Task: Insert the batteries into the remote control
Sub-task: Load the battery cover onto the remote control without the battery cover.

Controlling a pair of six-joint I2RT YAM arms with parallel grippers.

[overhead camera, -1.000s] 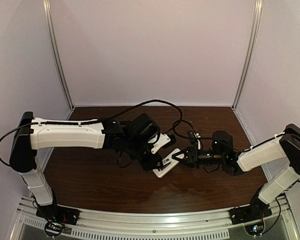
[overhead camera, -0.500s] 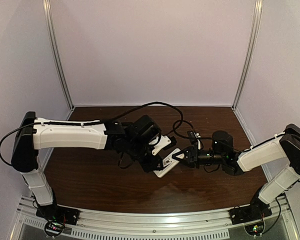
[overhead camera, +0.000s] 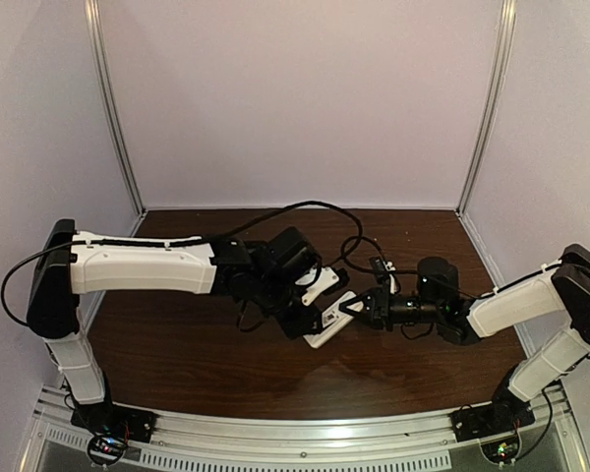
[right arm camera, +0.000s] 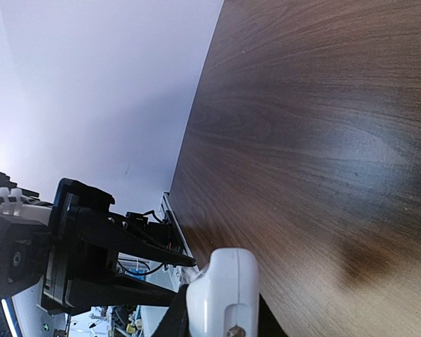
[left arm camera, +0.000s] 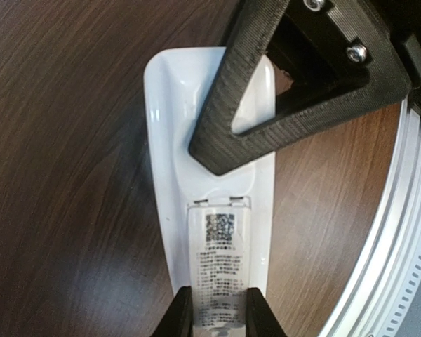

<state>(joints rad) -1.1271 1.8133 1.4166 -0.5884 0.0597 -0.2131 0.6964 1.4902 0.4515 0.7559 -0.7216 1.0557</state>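
Pinching the labelled battery cover of the remote control [left arm camera: 165, 175] from both sides, the left claw [left arm camera: 219, 317] stands nearly closed on it, while the right claw [right arm camera: 221, 319] clamps the opposite end, equally narrow. The handset hangs back-up between them, apparently lifted off the bench [left arm camera: 63, 154]. Its labelled battery cover [left arm camera: 219, 260] looks loose in the left claw, being slid into place, and no batteries show anywhere, so I judge loading is nearly done: closing the cover remains.
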